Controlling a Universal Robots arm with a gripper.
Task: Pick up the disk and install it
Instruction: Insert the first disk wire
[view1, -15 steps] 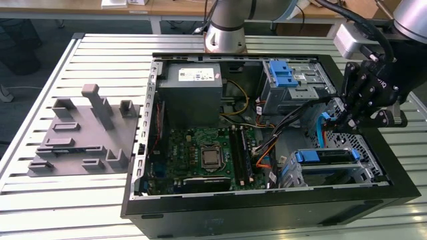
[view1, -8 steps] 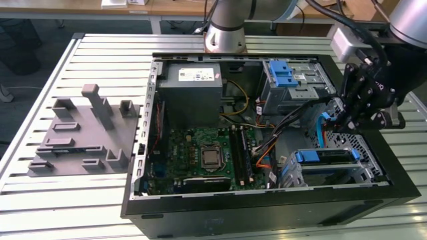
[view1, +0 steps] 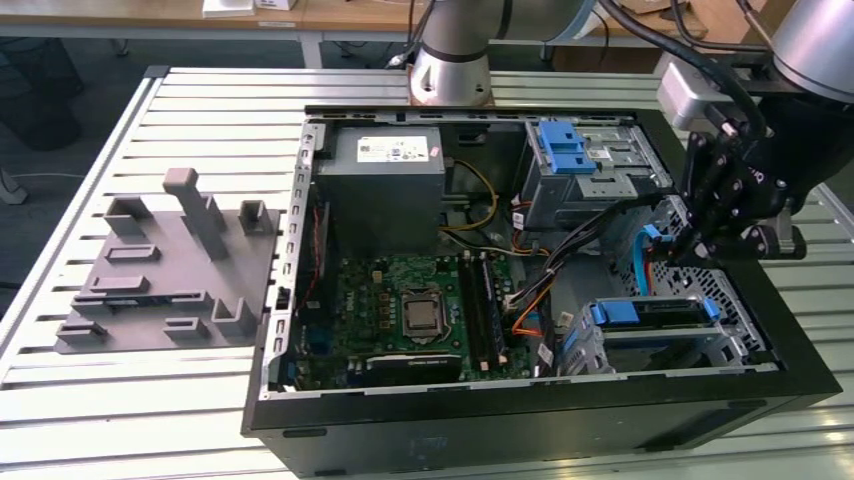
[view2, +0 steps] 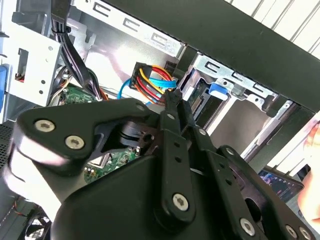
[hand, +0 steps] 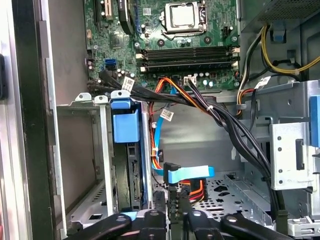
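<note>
Black PC tower case lies open on its side on the slatted aluminium worktop. Grey plastic fixture block sits on the slats at the exterior view's left, well apart from the case.

Inside the case:
- The green motherboard is in the middle.
- The big grey metal box with a white sticker is at the far side.
- The metal cage with a blue plastic latch is beside that box.

The disk – silver drive in blue plastic carrier rails – sits in the lower drive cage, at the case's near corner on the exterior view's right. In the first wrist view the disk stands on edge inside that cage. Its blue tab faces the camera and its dark connector edge is exposed.

The black gripper hangs inside the case, just beside the drive cage and between the two cages. It is not touching the disk. In the second wrist view the gripper has its jaws slightly open with nothing visible between them. The tips are right next to a bundle of red, yellow and blue wires.

In the first wrist view the gripper sits just below a flat blue data cable with a black plug. I can't tell whether they touch. A black cable loom runs across the open bay towards the motherboard.
</note>
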